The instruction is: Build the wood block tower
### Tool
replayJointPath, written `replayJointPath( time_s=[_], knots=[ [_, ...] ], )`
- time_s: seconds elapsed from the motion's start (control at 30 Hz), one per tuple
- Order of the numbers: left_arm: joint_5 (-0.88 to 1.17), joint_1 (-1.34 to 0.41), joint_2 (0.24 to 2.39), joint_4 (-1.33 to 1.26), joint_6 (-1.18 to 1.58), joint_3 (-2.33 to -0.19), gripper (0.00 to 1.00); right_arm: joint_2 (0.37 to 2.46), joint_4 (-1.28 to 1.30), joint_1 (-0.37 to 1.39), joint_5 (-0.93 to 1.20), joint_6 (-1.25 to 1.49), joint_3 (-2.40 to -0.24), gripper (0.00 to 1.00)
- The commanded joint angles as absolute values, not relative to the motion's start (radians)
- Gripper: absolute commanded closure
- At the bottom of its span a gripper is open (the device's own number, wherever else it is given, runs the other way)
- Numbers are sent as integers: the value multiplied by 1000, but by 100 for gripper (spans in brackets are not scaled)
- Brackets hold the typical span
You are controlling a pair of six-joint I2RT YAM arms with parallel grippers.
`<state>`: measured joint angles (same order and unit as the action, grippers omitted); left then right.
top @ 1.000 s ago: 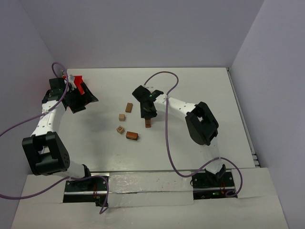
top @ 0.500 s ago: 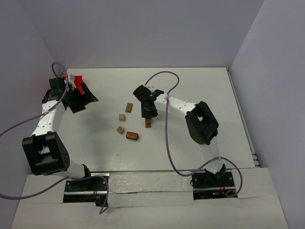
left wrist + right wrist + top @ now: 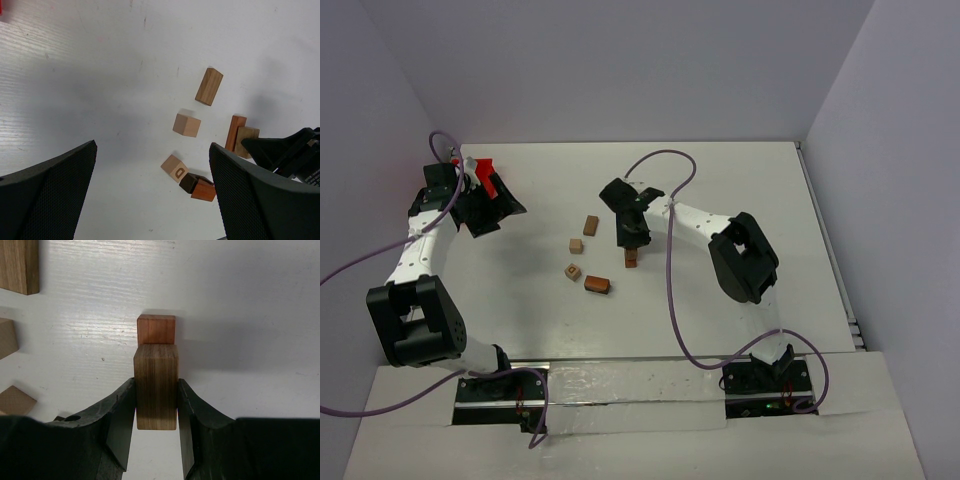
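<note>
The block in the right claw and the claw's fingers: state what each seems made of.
Brown block: apparently wood, unpainted matte, with visible lengthwise grain. Right claw fingers: probably black plastic, smooth and slightly glossy; material uncertain.

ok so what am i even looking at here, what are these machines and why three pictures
These are two robot arms bolted at the near edge of a white table, each ending in a two-fingered tool. One picture looks down from above; the other two come from a small camera on each wrist.

The right tool is shut on a brown wooden block, on top of a reddish-brown block lying on the table. The left tool is open and holds nothing, off to the left by something red.

Loose on the table lie a long tan block, a pale cube, a lettered cube and a dark and orange-brown pair. They are meant to become a small tower.
</note>
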<state>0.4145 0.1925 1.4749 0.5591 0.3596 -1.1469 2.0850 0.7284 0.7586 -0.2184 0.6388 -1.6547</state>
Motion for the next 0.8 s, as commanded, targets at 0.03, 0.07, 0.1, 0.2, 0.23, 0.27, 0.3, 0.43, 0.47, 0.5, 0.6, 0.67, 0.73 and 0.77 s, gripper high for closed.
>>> replayJointPath(
  time_s=[0.03,0.07,0.1,0.2,0.23,0.27,0.3,0.43,0.47,0.5,0.6,0.67,0.73,0.77],
  knots=[
    [402,198,1482,529,367,-1180,1,2100,738,752,-231,661,-1692,83],
    [402,198,1481,529,367,-1180,1,2100,738,753,-230,661,-1692,82],
    [401,198,1480,528,367,-1178,1,2101,738,753,-230,661,-1693,82],
    [402,198,1482,528,367,-1177,1,2103,740,753,-229,664,-1695,81],
    [402,199,1482,528,367,-1177,1,2105,741,753,-229,664,-1697,81],
    [402,198,1483,528,367,-1177,1,2105,741,753,-229,665,-1697,81],
    [402,198,1483,528,367,-1177,1,2105,740,753,-229,666,-1697,81],
    [403,198,1483,529,367,-1179,1,2107,742,753,-231,669,-1697,81],
    [402,198,1483,529,367,-1178,1,2106,741,753,-232,669,-1697,81],
    [402,198,1482,528,367,-1178,1,2107,741,753,-233,669,-1697,81],
    [400,197,1479,528,367,-1177,1,2110,742,753,-229,667,-1697,79],
    [400,198,1479,528,367,-1177,1,2112,741,753,-226,667,-1699,77],
    [400,197,1482,531,367,-1178,1,2115,742,753,-225,667,-1701,76],
    [401,197,1482,531,367,-1180,1,2116,743,753,-225,667,-1702,75]
  ],
)
